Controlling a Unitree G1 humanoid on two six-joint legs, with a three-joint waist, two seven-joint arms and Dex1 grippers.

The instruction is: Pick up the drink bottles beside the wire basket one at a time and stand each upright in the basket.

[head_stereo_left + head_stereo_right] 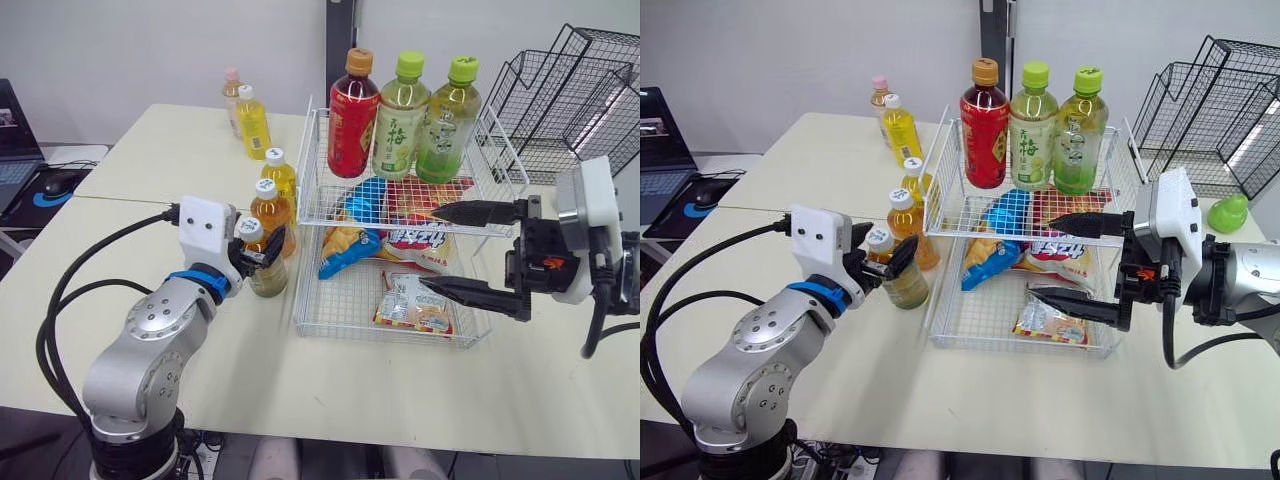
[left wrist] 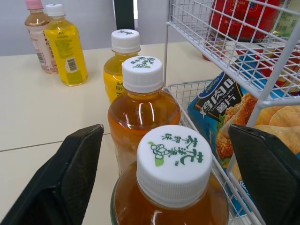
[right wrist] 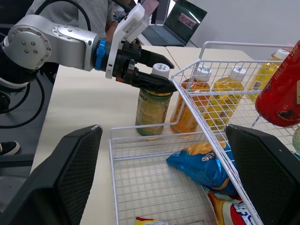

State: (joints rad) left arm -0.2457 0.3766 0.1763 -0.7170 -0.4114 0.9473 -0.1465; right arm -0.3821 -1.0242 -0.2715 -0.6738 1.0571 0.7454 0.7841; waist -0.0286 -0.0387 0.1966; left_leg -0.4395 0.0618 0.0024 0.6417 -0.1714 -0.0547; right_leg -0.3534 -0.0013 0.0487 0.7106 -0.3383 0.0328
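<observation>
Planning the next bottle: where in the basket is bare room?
Free: the upper shelf in front of the standing bottles; the front-left corner of the lower tray. Crowded: its middle and right, with snack bags and the open right gripper.

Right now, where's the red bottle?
In the head views, the red bottle stands upright on the basket's top shelf, at its left end, right beside a green-capped bottle.

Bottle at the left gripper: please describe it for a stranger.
Find the wire basket; a row of bottles stands along its left side. It is the nearest bottle, between the left gripper's open jaws, olive where its neighbours are amber and yellow.
</observation>
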